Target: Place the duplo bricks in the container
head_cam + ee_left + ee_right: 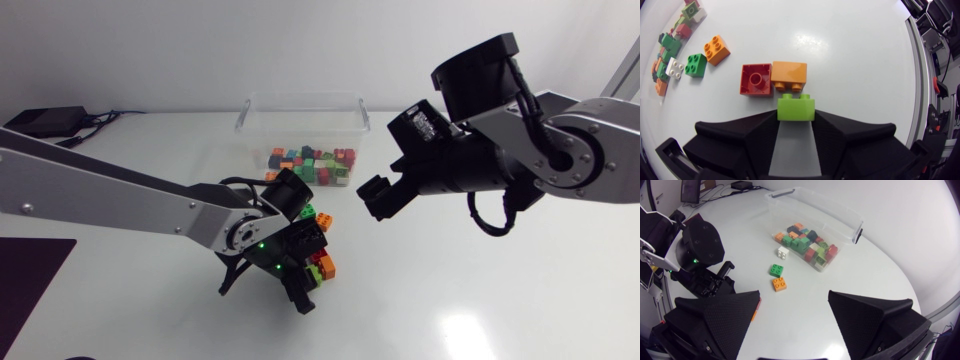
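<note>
Left gripper (796, 120) is down at the table, pinching the lime brick (796, 106) only at its very fingertips, and a hold that shallow could let it twist free on the lift. The red brick (756, 80) and orange brick (789, 74) crowd just ahead and may get knocked. Farther off, the right gripper (378, 197) hangs spread and empty near the container (262, 118), so the arms might clash there.
</note>
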Tool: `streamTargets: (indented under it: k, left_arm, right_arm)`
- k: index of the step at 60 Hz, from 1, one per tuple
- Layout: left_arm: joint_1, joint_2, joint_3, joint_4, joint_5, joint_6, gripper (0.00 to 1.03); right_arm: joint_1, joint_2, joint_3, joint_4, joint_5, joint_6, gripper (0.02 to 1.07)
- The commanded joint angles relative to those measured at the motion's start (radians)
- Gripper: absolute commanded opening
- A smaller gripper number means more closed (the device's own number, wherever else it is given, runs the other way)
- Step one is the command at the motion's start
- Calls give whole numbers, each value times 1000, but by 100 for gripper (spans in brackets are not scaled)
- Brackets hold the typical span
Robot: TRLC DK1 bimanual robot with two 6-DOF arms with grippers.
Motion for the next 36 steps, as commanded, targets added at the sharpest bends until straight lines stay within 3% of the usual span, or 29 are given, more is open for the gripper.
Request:
streamTargets:
  k: [1, 16, 36]
  left_arm:
    - [1, -3, -3, -7, -1, 8, 20]
    - [37, -126, -69, -50, -2, 59, 19]
    - [162, -290, -132, -66, -2, 88, 19]
  right_arm:
    - [2, 5, -14, -38, 10, 35, 102]
    - [4, 76, 8, -110, 12, 56, 102]
    - [61, 226, 49, -126, -25, 90, 99]
